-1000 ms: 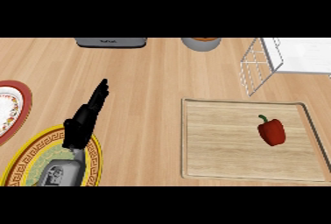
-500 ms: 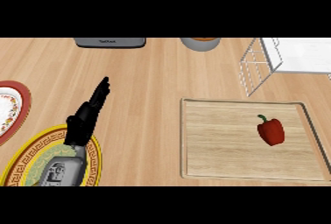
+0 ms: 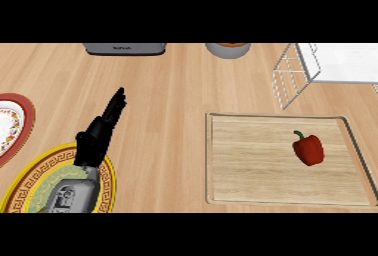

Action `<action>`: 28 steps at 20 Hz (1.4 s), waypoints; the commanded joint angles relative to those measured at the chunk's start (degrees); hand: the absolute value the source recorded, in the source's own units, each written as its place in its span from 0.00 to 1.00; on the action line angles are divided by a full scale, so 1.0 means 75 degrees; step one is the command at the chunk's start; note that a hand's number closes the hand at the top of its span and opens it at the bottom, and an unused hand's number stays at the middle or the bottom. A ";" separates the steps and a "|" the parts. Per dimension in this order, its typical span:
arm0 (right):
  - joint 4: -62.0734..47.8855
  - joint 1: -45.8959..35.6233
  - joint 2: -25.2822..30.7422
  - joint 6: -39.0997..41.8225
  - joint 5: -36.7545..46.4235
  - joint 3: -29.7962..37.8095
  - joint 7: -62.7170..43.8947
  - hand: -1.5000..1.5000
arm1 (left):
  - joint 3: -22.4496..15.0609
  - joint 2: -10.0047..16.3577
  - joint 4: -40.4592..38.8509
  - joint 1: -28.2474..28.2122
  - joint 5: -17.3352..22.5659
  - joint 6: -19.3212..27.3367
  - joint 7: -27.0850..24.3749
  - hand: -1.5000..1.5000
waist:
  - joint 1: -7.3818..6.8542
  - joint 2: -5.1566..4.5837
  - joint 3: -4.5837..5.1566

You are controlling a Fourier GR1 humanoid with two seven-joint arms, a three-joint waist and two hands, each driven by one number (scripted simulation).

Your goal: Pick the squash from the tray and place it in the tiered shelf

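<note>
Wooden counter (image 3: 184,90): tray (image 3: 251,165) holds, seemingly, red pepper (image 3: 308,150).

A tray (image 3: 251,165) is set on the counter (image 3: 177,100) at the right, and a pepper (image 3: 308,149) is laid in its right half. The tiered shelf (image 3: 291,80) is placed just behind the tray, at the far right. Along the far edge an appliance (image 3: 124,48) is found, with a bowl (image 3: 227,50) to its right. At the left, a far plate (image 3: 11,125) is cut by the edge and a near plate (image 3: 22,185) is set before it. The left hand (image 3: 100,135) is held left of the tray (its forearm over the near plate).
</note>
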State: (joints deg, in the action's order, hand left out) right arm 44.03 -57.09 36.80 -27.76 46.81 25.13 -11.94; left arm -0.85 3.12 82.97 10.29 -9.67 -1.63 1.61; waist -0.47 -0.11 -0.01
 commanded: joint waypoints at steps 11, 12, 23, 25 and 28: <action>0.0035 -0.0594 0.0416 0.1113 -0.1844 0.0526 0.0422 0.00 | -0.0053 -0.0073 -0.0051 -0.0124 0.0080 -0.0126 -0.0057 0.50 | -0.0034 -0.0006 0.0001; 0.0575 -0.0238 0.0427 0.1324 -0.2079 0.0587 0.0335 0.00 | 0.0027 0.0043 0.0202 -0.0015 0.0037 -0.0073 0.0252 0.50 | 0.0026 0.0020 0.0001; 0.1020 -0.0540 0.2036 0.1231 -0.3012 0.1974 -0.1084 0.00 | 0.0187 0.0073 -0.0068 -0.0040 0.0092 -0.0049 -0.0112 0.50 | 0.0175 0.0040 0.0004; 0.1328 -0.0281 0.2230 0.1510 -0.3155 0.2087 -0.1737 0.00 | 0.0216 0.0052 0.0196 -0.0169 0.0147 -0.0010 0.0069 0.50 | 0.0184 0.0065 0.0004; 0.0912 0.0449 0.3036 0.2489 -0.3548 0.2640 -0.1930 0.00 | 0.0120 0.0153 0.0332 -0.0594 -0.0029 0.0002 -0.0184 0.50 | 0.0222 0.0063 -0.0002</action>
State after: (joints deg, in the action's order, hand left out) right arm 51.79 -58.21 53.55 -15.43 22.94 41.37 -23.17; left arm -0.23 3.64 84.98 7.76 -9.72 -1.57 1.53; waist 0.80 0.34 0.02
